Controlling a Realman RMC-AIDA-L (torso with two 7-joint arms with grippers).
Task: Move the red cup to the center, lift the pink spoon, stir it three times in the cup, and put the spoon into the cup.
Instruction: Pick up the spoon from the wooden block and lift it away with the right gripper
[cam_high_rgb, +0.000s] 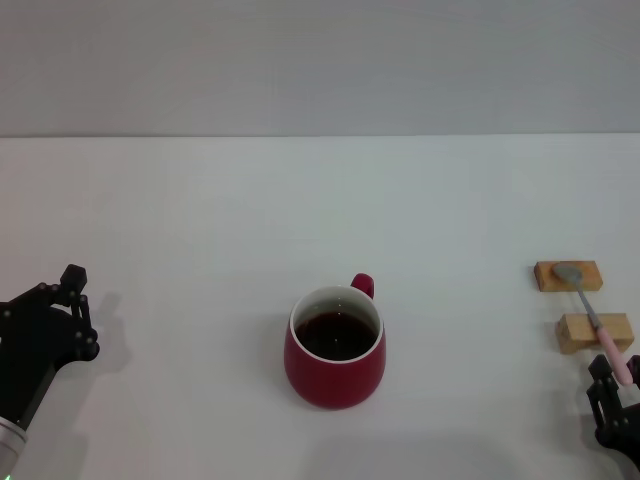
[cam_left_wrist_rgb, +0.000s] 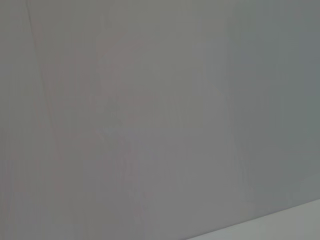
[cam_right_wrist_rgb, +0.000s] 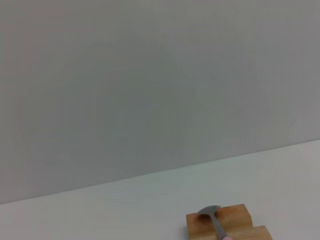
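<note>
The red cup stands upright in the middle of the white table, holding dark liquid, with its handle pointing away from me. The pink spoon lies across two tan wooden blocks at the right, its grey bowl on the far block and its pink handle end pointing toward me. My right gripper is low at the bottom right corner, right at the pink handle end. The right wrist view shows the spoon's bowl on a block. My left gripper is shut and empty at the far left, well clear of the cup.
The far wooden block and the near wooden block stand close together at the right edge; the far block also shows in the right wrist view. The left wrist view shows a grey wall and a corner of the white table.
</note>
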